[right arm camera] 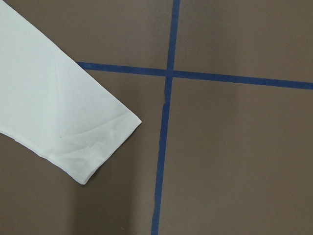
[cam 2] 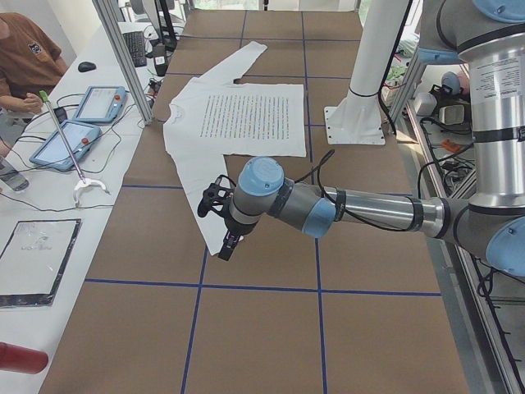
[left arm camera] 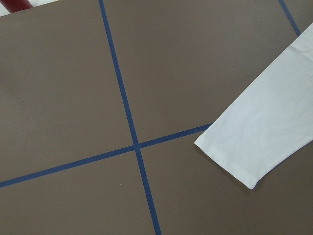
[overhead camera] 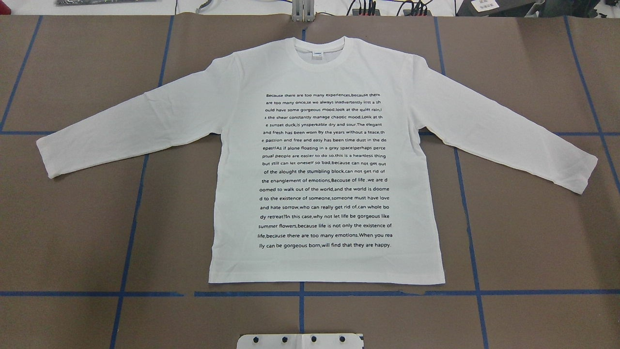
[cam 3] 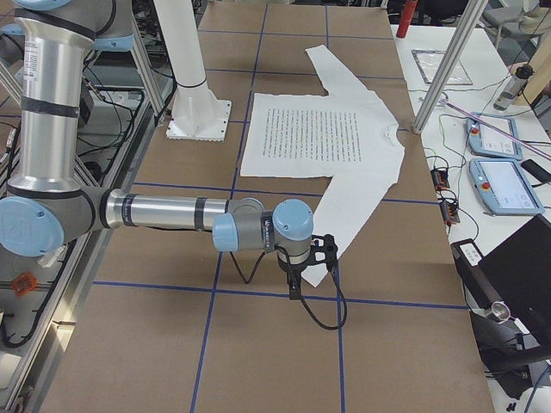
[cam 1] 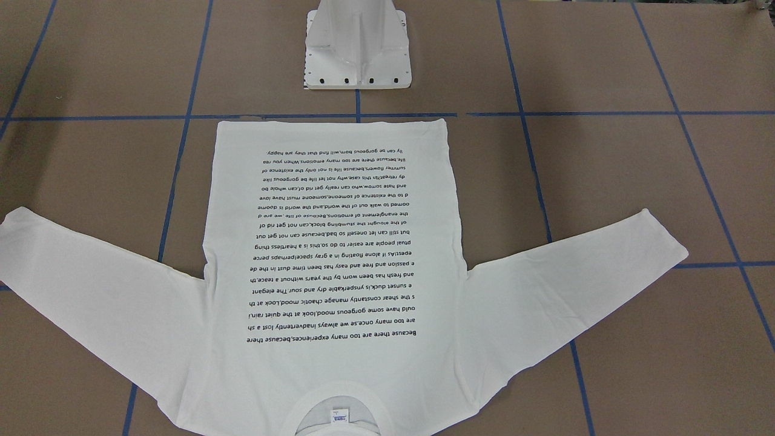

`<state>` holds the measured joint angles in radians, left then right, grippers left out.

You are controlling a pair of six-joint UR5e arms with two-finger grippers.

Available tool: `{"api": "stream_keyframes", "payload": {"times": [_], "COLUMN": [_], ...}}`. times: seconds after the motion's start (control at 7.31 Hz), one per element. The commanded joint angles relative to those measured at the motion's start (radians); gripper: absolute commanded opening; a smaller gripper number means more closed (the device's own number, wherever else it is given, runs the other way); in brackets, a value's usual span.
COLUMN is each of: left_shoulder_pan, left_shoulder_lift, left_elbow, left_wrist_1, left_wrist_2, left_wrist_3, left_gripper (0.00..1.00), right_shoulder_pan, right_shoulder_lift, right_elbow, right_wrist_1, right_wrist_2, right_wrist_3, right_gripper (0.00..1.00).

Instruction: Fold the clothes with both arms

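The white long-sleeved shirt [overhead camera: 324, 160] lies flat on the brown table, text side up and both sleeves spread out, with its collar [overhead camera: 321, 48] at the far edge from the robot. It also shows in the front-facing view as the shirt [cam 1: 333, 242]. In the left side view my left gripper [cam 2: 225, 246] hangs over the near sleeve's cuff [left arm camera: 254, 147]. From the right side, my right gripper [cam 3: 299, 284] hovers by the other sleeve's cuff [right arm camera: 73, 132]. Neither gripper shows in the overhead, front or wrist views, but both are open.
The white pedestal base [cam 1: 357, 54] stands just beyond the shirt's hem. Blue tape lines [overhead camera: 300, 293] grid the table. Along the far side runs a bench with tablets [cam 3: 504, 185], a metal post [cam 2: 123, 57] and a seated person [cam 2: 25, 57].
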<state>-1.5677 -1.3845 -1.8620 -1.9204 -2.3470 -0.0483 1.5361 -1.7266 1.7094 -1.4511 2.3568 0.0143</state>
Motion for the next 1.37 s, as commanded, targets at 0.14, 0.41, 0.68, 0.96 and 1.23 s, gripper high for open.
{"api": "stream_keyframes", "payload": {"times": [0.14, 0.41, 0.68, 0.96, 1.23], "left_shoulder_pan": [0.003, 0.002, 0.002, 0.002, 0.002], "left_shoulder_lift": [0.002, 0.013, 0.015, 0.027, 0.032], "left_elbow": [0.010, -0.006, -0.006, -0.023, -0.017], "left_wrist_1": [-0.003, -0.005, -0.005, -0.006, -0.008], "left_wrist_2": [-0.002, -0.003, -0.012, -0.014, -0.035], "left_wrist_3": [-0.004, -0.004, -0.004, -0.002, -0.002], "left_gripper": [1.00, 1.00, 1.00, 1.00, 1.00], "right_shoulder_pan": [-0.004, -0.007, -0.010, -0.045, -0.111], "right_shoulder_lift": [0.002, 0.008, 0.009, -0.004, 0.117], "right_elbow": [0.002, -0.004, -0.002, -0.037, -0.167], "right_wrist_1": [0.003, 0.009, 0.040, 0.121, 0.133], "right_wrist_2": [0.029, 0.032, 0.038, 0.045, 0.044], "right_wrist_3": [0.001, 0.013, 0.010, 0.019, 0.117], "right_gripper": [1.00, 1.00, 1.00, 1.00, 0.98]}}
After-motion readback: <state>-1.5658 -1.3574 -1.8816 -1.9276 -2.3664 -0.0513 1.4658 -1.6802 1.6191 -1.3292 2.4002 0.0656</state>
